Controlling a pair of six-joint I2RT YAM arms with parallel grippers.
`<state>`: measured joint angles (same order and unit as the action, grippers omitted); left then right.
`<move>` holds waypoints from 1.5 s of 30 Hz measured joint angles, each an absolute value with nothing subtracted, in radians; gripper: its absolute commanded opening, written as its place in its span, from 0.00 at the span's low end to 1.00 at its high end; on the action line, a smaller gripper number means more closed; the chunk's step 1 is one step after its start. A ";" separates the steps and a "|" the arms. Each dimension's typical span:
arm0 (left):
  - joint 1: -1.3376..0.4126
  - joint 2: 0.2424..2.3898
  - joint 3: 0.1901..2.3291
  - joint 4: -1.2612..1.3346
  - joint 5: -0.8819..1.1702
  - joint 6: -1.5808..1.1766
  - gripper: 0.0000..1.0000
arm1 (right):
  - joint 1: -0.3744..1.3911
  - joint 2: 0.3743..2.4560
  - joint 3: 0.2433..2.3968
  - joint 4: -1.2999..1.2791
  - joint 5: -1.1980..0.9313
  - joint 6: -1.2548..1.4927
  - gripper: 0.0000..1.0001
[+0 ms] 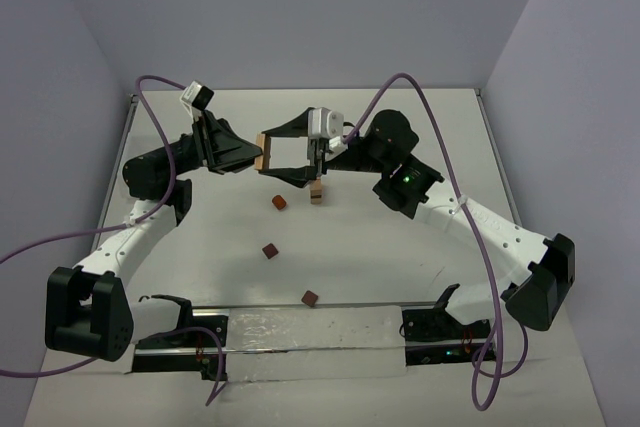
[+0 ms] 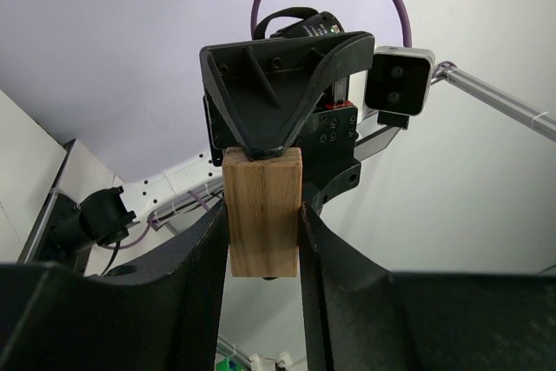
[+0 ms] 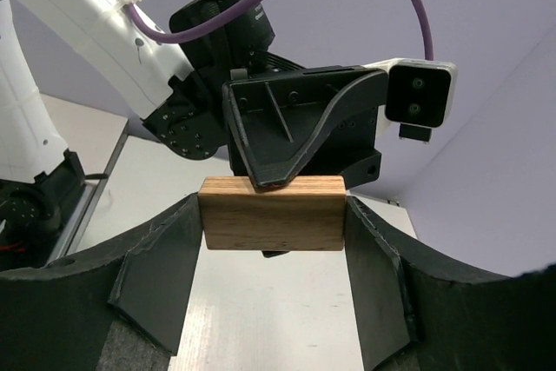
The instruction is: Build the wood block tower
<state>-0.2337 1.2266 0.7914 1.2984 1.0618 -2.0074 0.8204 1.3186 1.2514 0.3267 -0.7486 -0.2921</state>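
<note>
One light tan wood block (image 1: 262,152) hangs in the air above the far middle of the table, gripped from both sides. My left gripper (image 1: 256,153) is shut on its narrow faces (image 2: 263,206). My right gripper (image 1: 266,153) comes in from the right, and its pads touch the block's two ends (image 3: 272,223). The tower (image 1: 316,190), a short stack of tan blocks, stands on the table under the right wrist. Three reddish-brown cubes lie loose nearer to me (image 1: 279,203), (image 1: 269,250), (image 1: 310,298).
White table (image 1: 400,267) with walls on three sides. A clear strip (image 1: 300,332) and the arm bases lie along the near edge. Purple cables (image 1: 160,87) loop over both arms.
</note>
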 measured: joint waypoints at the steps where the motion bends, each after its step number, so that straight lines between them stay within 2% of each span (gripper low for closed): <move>1: -0.234 1.227 0.791 1.298 1.062 -2.007 0.54 | 0.820 1.319 1.251 0.326 -0.749 -0.294 0.47; 2: -0.234 1.227 0.791 1.299 1.063 -2.007 0.73 | 0.820 1.319 1.251 0.324 -0.750 -0.299 0.44; 4: -0.234 1.227 0.791 1.299 1.063 -2.008 0.98 | 0.820 1.319 1.252 0.313 -0.752 -0.304 0.40; 11: -0.188 1.227 0.791 1.305 1.092 -2.008 0.99 | 0.799 1.318 1.284 0.158 -0.772 -0.376 0.28; 18: 0.034 1.226 0.794 1.304 1.158 -1.990 0.99 | 0.698 1.319 1.356 -0.130 -0.771 -0.548 0.21; 20: 0.088 1.218 0.809 1.261 1.201 -1.874 0.99 | 0.672 1.337 1.405 -0.248 -0.759 -0.611 0.19; 22: 0.120 1.198 0.850 1.140 1.246 -1.679 0.99 | 0.652 1.382 1.491 -0.370 -0.739 -0.672 0.17; 27: 0.149 1.162 1.209 0.157 1.161 -0.832 0.99 | 0.631 1.586 1.749 -0.659 -0.650 -0.809 0.13; 32: 0.152 1.188 1.314 -0.382 1.031 -0.326 0.99 | 0.628 1.842 1.968 -0.904 -0.564 -0.887 0.12; 38: 0.152 1.242 1.280 -0.685 0.897 -0.072 0.99 | 0.627 2.042 2.117 -1.092 -0.469 -0.925 0.12; 45: 0.152 1.193 1.269 -0.731 0.844 -0.009 0.99 | 0.628 2.092 2.145 -1.195 -0.394 -0.937 0.12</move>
<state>0.1524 1.1934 1.2686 -0.7307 0.8436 -0.0095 0.6275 2.0923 2.1447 -1.1951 -0.3940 -0.9375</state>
